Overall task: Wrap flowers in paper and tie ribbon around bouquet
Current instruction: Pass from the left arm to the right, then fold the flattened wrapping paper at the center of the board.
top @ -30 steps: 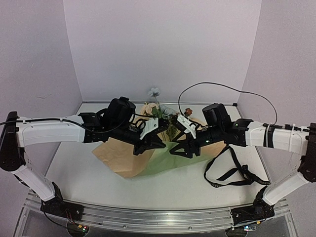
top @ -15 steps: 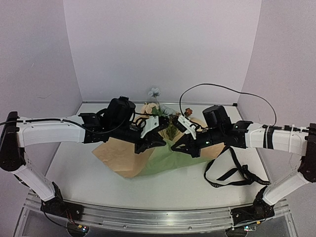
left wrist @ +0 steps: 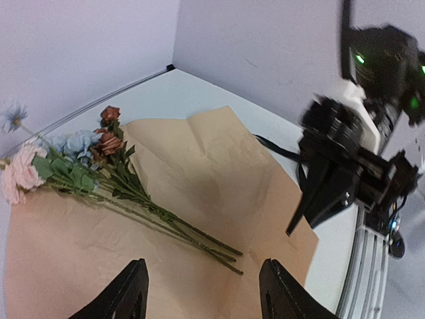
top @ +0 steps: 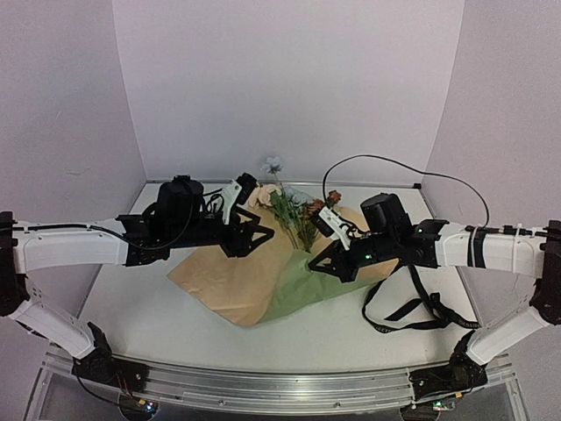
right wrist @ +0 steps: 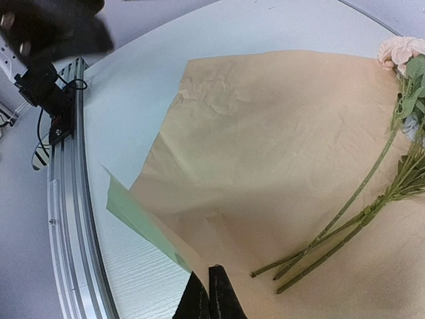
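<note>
- The left gripper [left wrist: 206, 297], a black two-finger claw, hovers over the sheet with its jaws wide apart and nothing between them.
- The flowers [left wrist: 133, 193], a small artificial bunch of pale blue, cream-pink and rust-orange blooms on long thin green stems, lie flat just ahead of this gripper. The stem ends are nearest it and the heads are farther off to its left.
- The paper [left wrist: 212, 166], a large crinkly sheet, lies spread beneath both grippers with its tan-brown face up. An olive-green strip shows at the edge by the right gripper.
- The right gripper [right wrist: 209, 292] has its dark fingers pressed together, tips down at the paper's near edge. Whether any paper is pinched between them cannot be told.
- From this gripper, the stem ends lie just ahead and to the right.
- The ribbon [top: 408, 308], long, narrow and black, lies looped on the white table [top: 149, 303], behind the right gripper under its forearm.
</note>
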`<state>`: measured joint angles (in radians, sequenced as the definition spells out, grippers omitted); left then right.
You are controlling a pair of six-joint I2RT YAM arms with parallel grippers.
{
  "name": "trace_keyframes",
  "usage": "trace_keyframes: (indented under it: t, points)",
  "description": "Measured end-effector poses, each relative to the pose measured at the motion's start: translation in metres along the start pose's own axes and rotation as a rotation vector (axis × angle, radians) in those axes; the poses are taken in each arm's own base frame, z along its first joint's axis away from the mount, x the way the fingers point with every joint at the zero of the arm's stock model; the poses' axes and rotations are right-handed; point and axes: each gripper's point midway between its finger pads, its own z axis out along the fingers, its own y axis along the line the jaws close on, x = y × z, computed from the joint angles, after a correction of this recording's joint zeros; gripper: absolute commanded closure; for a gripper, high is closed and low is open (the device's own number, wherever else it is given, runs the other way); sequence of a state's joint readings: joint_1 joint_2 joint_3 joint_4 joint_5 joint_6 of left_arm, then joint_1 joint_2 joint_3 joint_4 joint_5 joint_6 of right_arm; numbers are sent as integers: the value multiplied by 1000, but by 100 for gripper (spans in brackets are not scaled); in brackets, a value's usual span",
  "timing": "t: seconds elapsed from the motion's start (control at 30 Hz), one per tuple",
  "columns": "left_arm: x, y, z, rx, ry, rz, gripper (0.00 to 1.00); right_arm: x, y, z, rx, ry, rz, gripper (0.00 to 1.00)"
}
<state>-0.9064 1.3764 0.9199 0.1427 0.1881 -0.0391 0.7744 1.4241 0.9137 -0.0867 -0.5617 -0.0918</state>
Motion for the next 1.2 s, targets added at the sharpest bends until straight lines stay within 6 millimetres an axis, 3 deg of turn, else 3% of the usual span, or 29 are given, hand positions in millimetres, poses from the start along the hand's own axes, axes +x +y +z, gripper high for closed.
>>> trace_keyframes:
  t: [0.13, 0.2, 0.37, 0.5, 0.73, 1.03, 1.2]
  points:
    - [-3, 29, 3, 5, -4, -191, 52, 0, 0, 0, 4, -3, 11, 100]
    - [5, 37, 18, 58, 36, -281, 54, -2, 1, 0, 8, -10, 9, 100]
    - [57, 28, 51, 216, 219, -482, 58, -4, 1, 0, 20, -17, 3, 100]
    - [102, 13, 64, 310, 371, -634, 63, -4, 0, 1, 34, -18, 0, 100]
    - [146, 3, 68, 352, 518, -795, 77, -6, -4, 1, 66, -25, 0, 100]
    - [208, 3, 61, 265, 717, -896, 81, -7, -14, 0, 130, -28, 3, 100]
    - [218, 6, 58, 233, 768, -893, 81, -7, -21, -1, 169, -29, 9, 100]
